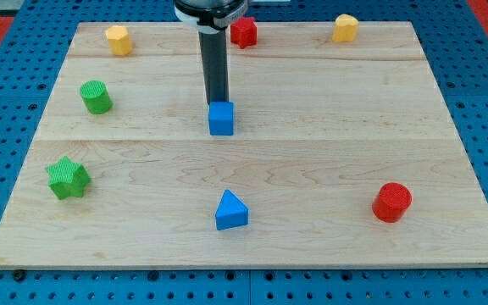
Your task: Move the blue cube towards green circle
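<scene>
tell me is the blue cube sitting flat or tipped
Flat: the blue cube rests squarely on the board, top face level, with my tip just behind it.

A pale wooden board (pixel 312 169) made of joined planks lies on a blue perforated surface (pixel 481 85) dotted with small holes. Near the board's top edge, a yellow faceted block (pixel 119 40) sits toward the view's left, a red block (pixel 244 32) of unclear shape stands near the middle, and a yellow heart-shaped block (pixel 345 28) rests toward the view's right. A green star-shaped block (pixel 68 178) lies by the left edge, low down. A blue triangular block (pixel 230 211) sits near the bottom centre, and a red cylinder (pixel 391 202) stands well apart from it at the lower right.
</scene>
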{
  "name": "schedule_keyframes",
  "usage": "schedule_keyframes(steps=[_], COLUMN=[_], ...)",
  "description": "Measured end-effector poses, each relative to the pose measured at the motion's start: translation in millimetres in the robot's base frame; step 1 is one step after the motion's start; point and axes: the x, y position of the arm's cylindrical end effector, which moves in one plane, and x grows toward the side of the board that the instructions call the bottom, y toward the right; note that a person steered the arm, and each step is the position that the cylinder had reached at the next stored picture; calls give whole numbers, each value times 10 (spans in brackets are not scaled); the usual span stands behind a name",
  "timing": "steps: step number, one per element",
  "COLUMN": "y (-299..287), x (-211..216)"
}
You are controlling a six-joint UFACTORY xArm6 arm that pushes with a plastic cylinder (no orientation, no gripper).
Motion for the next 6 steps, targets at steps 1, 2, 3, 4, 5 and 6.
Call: schedule_keyframes(steps=[1,2,3,4,5,6], y=[719,846,405,-540,-1195,-994], x=[0,282,485,209,-138,-240])
